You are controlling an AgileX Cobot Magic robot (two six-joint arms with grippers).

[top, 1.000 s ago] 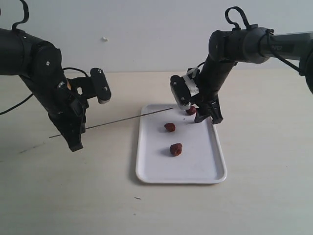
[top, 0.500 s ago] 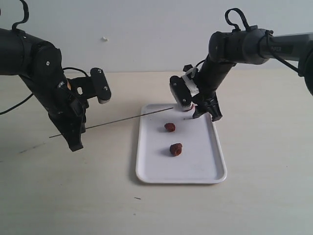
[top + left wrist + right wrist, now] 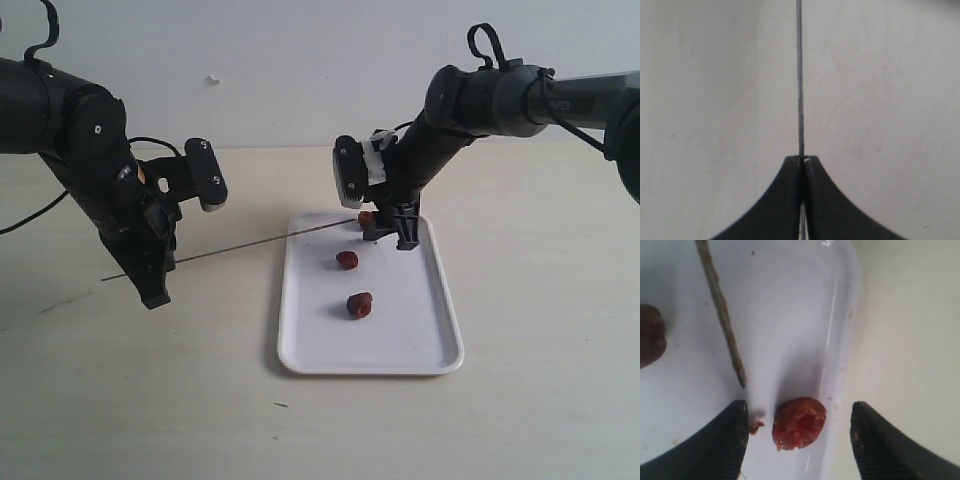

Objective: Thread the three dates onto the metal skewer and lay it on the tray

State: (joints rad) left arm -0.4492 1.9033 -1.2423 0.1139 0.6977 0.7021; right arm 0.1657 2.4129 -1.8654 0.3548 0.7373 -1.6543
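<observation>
The thin metal skewer [image 3: 250, 243] is held level above the table, and my left gripper [image 3: 160, 265] is shut on it near its left end. Its tip reaches over the far end of the white tray [image 3: 420, 340]. In the left wrist view the skewer [image 3: 800, 75] runs straight out from the closed left gripper [image 3: 803, 159]. My right gripper [image 3: 388, 230] stands open over the tray's far rim. One date [image 3: 799, 422] lies on the tray between the fingers of the right gripper [image 3: 799, 412], touching neither, just past the skewer tip [image 3: 722, 320]. Two more dates [image 3: 347, 260] [image 3: 359, 305] lie mid-tray.
A small red crumb [image 3: 756, 426] lies beside the date, next to one right finger. A dark speck [image 3: 282, 405] sits on the table in front of the tray. A black cable [image 3: 30, 215] trails behind the left arm.
My right gripper has swung left along the tray's far end and turned. The date under it now lies further left, close to the skewer tip. The left arm and skewer have not moved.
</observation>
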